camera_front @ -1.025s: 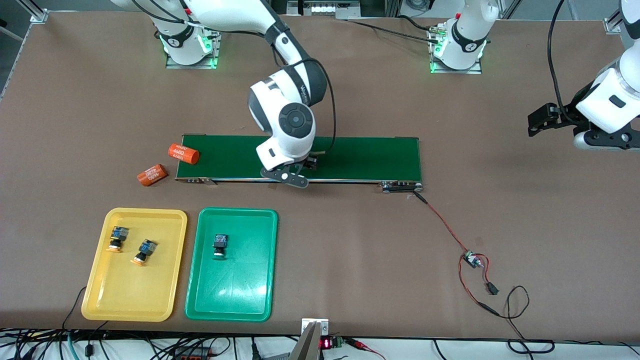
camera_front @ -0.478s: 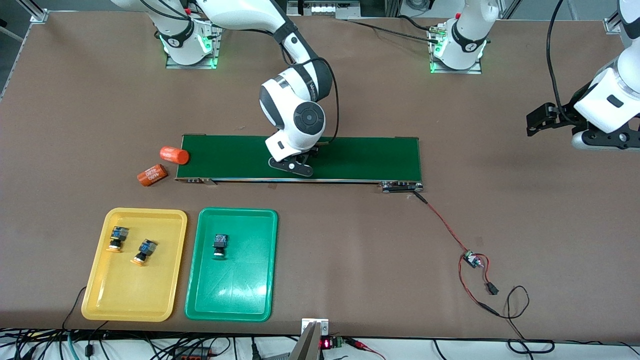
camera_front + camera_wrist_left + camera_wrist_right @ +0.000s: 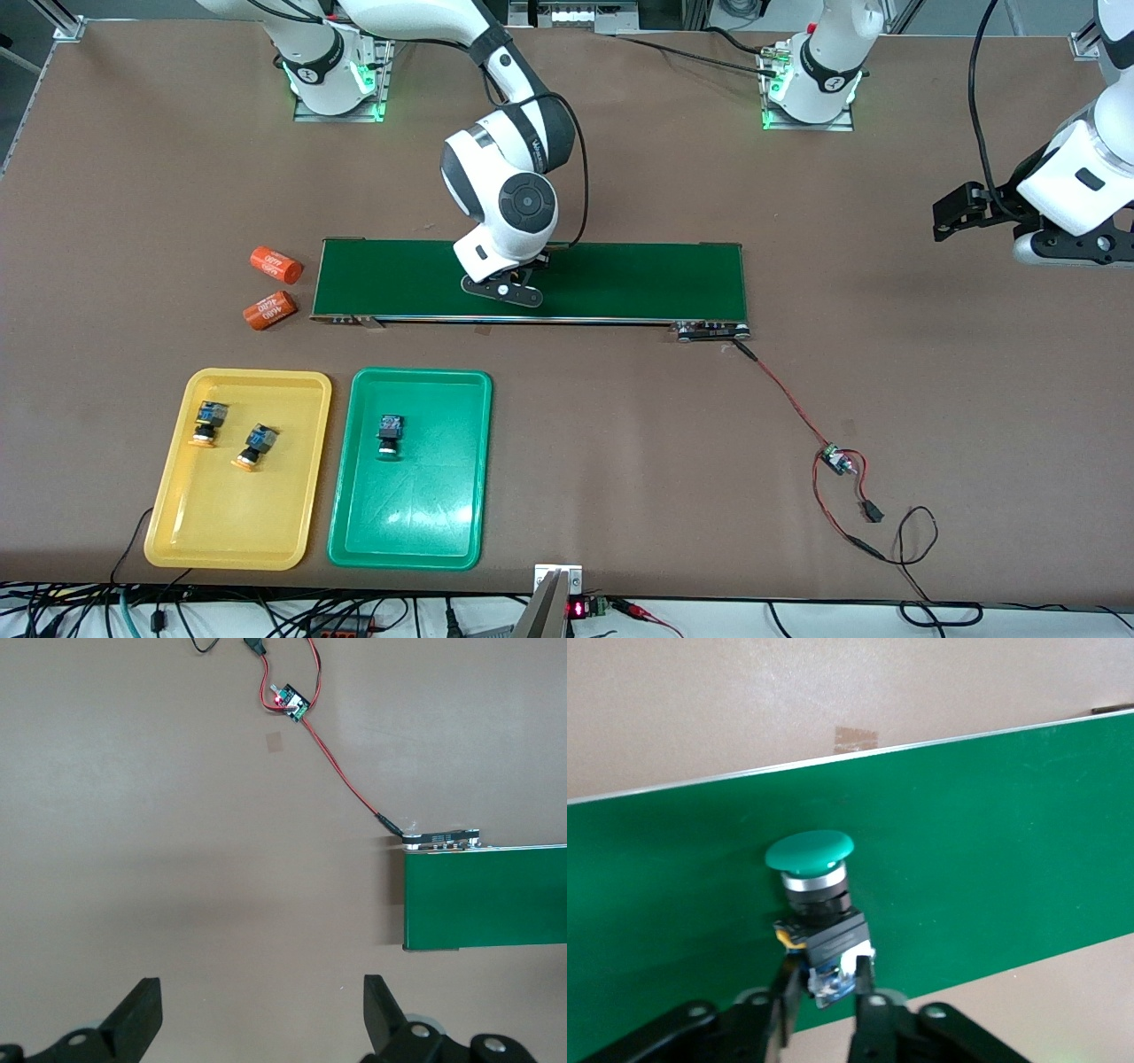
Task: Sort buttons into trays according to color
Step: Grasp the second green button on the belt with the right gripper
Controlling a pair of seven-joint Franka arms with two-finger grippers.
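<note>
From the front we cannot see what the right claw [image 3: 518, 285] holds, since its own wrist covers the fingers; only the right wrist view shows the fingers [image 3: 864, 992] pinching a green-capped button [image 3: 818, 921] by its black-and-blue body, over the dark green belt [image 3: 620, 282]. The button's lower end is hidden between the fingers.

We count four buttons: that one in the right claw, one green-capped button [image 3: 389, 435] lying in the green tray [image 3: 416, 532], and two yellow-capped buttons [image 3: 207, 422] [image 3: 254, 444] lying in the yellow tray [image 3: 221, 532]. Both trays sit nearer the front camera than the claw, toward the right arm's end of the table. There are two orange cylinders [image 3: 274, 262] [image 3: 268, 310], just off the belt's end on that same side.

The right arm reaches down from its base, wrist bent over the middle of the belt. The left arm waits off the belt's other end, its claw [image 3: 261, 1014] spread wide over bare table, with a red wire [image 3: 341, 780] and a small circuit board [image 3: 292, 703] in its wrist view.
</note>
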